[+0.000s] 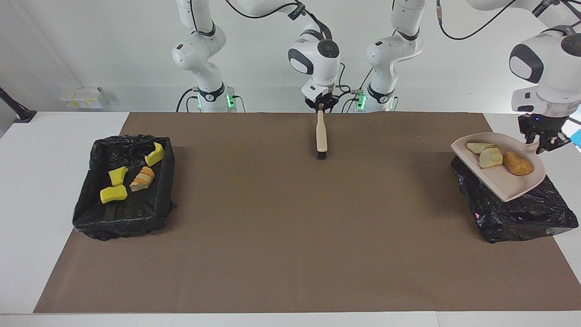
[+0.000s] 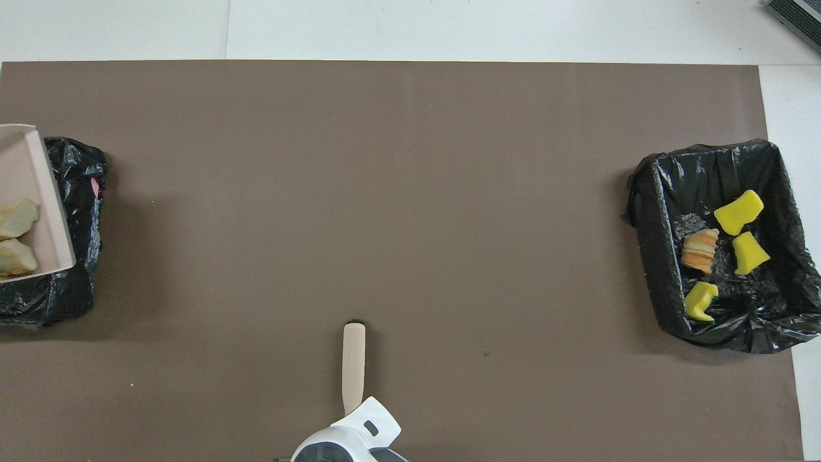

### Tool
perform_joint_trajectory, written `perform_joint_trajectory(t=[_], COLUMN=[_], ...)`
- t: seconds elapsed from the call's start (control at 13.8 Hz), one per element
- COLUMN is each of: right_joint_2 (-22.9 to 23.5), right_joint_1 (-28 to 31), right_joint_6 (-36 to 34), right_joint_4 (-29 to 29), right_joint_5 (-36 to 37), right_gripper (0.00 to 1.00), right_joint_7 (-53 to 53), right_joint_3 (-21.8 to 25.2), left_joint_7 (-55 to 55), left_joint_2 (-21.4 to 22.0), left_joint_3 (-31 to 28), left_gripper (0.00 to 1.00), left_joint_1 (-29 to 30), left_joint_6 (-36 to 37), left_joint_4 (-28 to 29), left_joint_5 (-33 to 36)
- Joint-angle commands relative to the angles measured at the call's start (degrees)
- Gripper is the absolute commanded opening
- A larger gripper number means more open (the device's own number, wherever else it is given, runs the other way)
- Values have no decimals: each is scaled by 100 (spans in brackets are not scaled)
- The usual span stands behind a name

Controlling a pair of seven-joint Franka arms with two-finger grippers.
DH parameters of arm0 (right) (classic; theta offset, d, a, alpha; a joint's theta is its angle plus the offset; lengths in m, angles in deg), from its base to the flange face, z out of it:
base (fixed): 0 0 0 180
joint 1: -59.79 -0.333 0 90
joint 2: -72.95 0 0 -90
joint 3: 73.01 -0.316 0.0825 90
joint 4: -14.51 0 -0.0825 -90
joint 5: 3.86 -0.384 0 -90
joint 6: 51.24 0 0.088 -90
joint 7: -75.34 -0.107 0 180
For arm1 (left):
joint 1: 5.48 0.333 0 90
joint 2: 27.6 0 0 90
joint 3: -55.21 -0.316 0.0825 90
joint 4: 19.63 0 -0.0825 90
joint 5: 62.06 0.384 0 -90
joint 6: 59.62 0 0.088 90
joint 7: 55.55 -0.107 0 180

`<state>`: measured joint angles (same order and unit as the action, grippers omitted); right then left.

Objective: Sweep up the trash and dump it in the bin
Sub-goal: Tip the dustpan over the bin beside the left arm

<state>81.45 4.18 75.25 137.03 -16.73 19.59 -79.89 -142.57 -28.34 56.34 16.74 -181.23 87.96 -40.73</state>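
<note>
Beige plastic catches the eye first in the facing view: the dustpan (image 1: 504, 175) hangs over the black-lined bin (image 1: 515, 213) at the view's three o'clock, at the left arm's end of the bench (image 1: 290, 236), with the left end effector (image 1: 542, 136) clamped on its handle. Three tan, bread-like pieces of trash (image 1: 490, 157) lie in the pan near its back wall. At nine o'clock a second lined bin (image 1: 125, 181) holds four more scraps (image 1: 131, 177), yellow sponge chunks and a layered golden piece. At twelve o'clock the right end effector (image 1: 321, 105) is closed on the handle of the brush (image 1: 322, 136), which hangs bristles down over the brown mat; that arm is lowering it to the mat. In the overhead view the pan (image 2: 29, 205) shows at nine o'clock over its bin (image 2: 70, 256), with two of its pieces visible (image 2: 16, 237); the filled bin (image 2: 725, 244) sits at three o'clock, and the brush handle (image 2: 353, 366) points up from six o'clock. Judging by looks, the scraps are light, soft and springy, so they should slide out once the pan tips, though a spongy piece may bounce or cling. The pan is stiff and light; the handle is the sensible hold, and tipping its open lip downward over the liner seems the next need.
</note>
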Motion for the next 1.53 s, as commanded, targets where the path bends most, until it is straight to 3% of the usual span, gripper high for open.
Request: perform_joint_trajectory(t=[0.0,0.15,0.29,0.44,0.65,0.73,0.8,1.02,1.45], right_joint_2=[90,90,90,82,82,82,82,12,-199], right_joint_1=[-47,-47,-47,-47,-29,-29,-29,6,357], right_joint_6=[-2,7,-1,-10,-80,-115,-116,-212,-1020], right_joint_4=[-71,-53,-53,-44,-53,-70,-79,-123,-598], right_joint_5=[118,118,118,118,92,92,100,100,179], right_gripper=[0,0,5,10,36,45,99,100,100], right_joint_7=[414,451,512,530,504,504,469,460,530], right_joint_3=[-6,-6,2,2,2,2,2,2,64], left_joint_7=[-113,-113,-96,35,676,1017,1307,1503,1433], left_joint_2=[-329,-444,-541,-646,-638,-621,-603,-568,-366], left_joint_3=[63,71,71,71,63,71,71,89,124], left_gripper=[0,0,0,0,0,0,0,0,0], left_joint_1=[221,143,81,-111,-174,-209,-227,-420,-841], left_joint_6=[-388,-591,-618,-600,-478,-355,-276,355,1367], left_joint_4=[-290,-265,-239,-212,-81,-28,42,-1,-529], left_joint_5=[840,2011,2540,3609,4438,4902,5151,5722,5768])
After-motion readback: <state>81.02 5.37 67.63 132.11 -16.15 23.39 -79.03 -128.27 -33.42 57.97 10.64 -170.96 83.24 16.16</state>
